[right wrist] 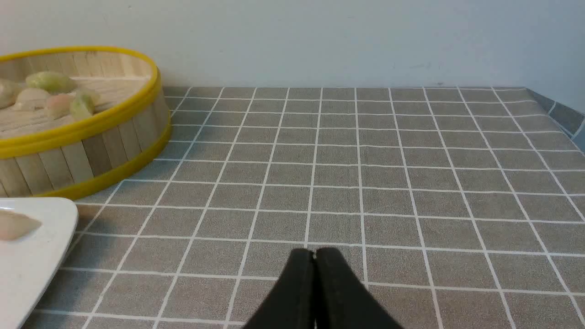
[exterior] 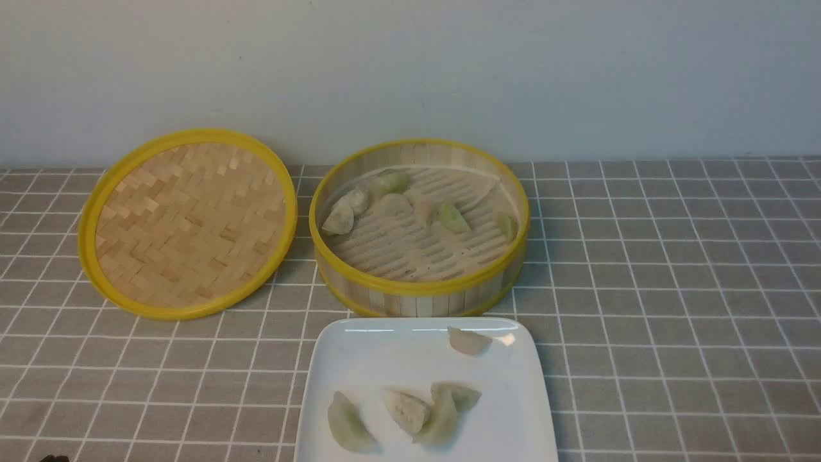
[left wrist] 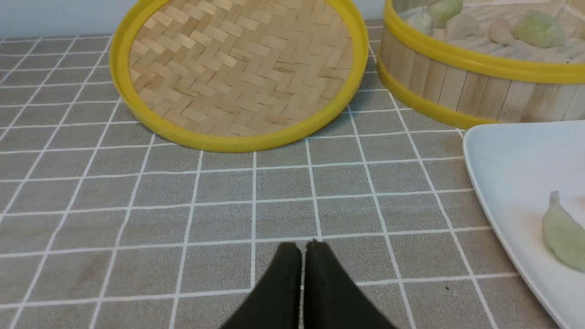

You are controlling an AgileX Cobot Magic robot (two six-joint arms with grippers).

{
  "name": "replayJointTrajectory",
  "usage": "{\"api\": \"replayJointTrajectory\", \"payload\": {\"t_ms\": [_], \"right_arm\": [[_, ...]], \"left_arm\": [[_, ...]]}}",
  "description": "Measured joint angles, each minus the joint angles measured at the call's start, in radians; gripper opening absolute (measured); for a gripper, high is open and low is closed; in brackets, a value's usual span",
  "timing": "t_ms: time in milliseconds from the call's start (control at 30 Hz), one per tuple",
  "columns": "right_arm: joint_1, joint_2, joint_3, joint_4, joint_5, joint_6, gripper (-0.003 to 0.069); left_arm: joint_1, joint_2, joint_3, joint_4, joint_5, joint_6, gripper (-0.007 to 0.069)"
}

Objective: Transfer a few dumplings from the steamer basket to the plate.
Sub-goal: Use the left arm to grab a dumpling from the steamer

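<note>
The steamer basket (exterior: 420,287) stands at the table's middle with several pale green and off-white dumplings (exterior: 453,217) inside. The white plate (exterior: 359,350) lies just in front of it and holds several dumplings (exterior: 408,410), one (exterior: 469,341) near its far edge. Only the tip of my left gripper shows in the front view, at the bottom-left corner. My left gripper (left wrist: 304,247) is shut and empty, low over the cloth left of the plate (left wrist: 507,164) and in front of the lid. My right gripper (right wrist: 315,252) is shut and empty over bare cloth right of the plate (right wrist: 41,256) and steamer basket (right wrist: 91,137).
The flat woven yellow-rimmed lid (exterior: 187,221) lies left of the steamer, also in the left wrist view (left wrist: 237,68). A grey checked cloth (exterior: 673,289) covers the table. A wall stands behind. The table's right edge shows in the right wrist view (right wrist: 562,114).
</note>
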Motion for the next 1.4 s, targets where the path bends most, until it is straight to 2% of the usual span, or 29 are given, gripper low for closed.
{"api": "replayJointTrajectory", "payload": {"t_ms": [1100,1300,1400], "right_arm": [[0.000,0.000,0.000,0.000,0.000,0.000,-0.0013],[0.000,0.000,0.000,0.000,0.000,0.000,-0.0013],[0.000,0.000,0.000,0.000,0.000,0.000,-0.0013]], "left_arm": [[0.000,0.000,0.000,0.001,0.000,0.000,-0.0005],[0.000,0.000,0.000,0.067,-0.029,0.000,-0.0005],[0.000,0.000,0.000,0.061,-0.062,-0.020,-0.0005]]}}
